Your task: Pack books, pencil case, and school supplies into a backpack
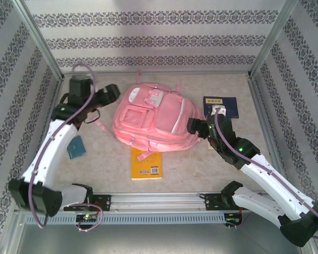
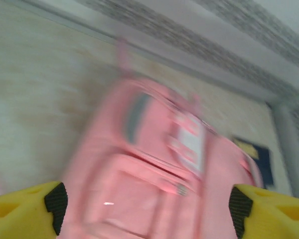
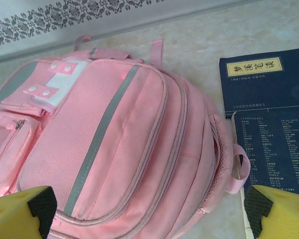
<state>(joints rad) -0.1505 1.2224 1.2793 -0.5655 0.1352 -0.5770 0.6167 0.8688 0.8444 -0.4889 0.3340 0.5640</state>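
Backpack: the pink backpack (image 1: 153,119) lies flat in the middle of the surface (image 1: 103,166), front pockets facing up. Its white patch is at the end nearer the far wall.
Yellow book: the yellow book (image 1: 147,164) lies flat at the backpack's near edge, barcode side up. A pink strap end rests over its far edge. Whether that edge goes under the backpack cannot be told.
Navy books: the navy books (image 1: 225,106) lie on the surface just right of the backpack. In the right wrist view one shows a pale yellow label strip. A second dark cover (image 3: 279,149) with fine white print lies nearer the camera and overlaps the first. The backpack's side loop touches this second cover's edge.
Teal item: a small teal item (image 1: 75,147) lies on the surface left of the backpack, apart from it, just beside the left arm's white link.
Left hand: the left hand (image 1: 112,93) is at the backpack's far left corner. Its yellow fingers (image 2: 25,209) stand wide apart with nothing gripped. Its wrist picture is blurred.
Right hand: the right hand (image 1: 192,127) sits between the backpack's right side and the navy books. Its fingers (image 3: 20,214) are spread wide, one over the backpack and the other over the printed cover, and it holds nothing.
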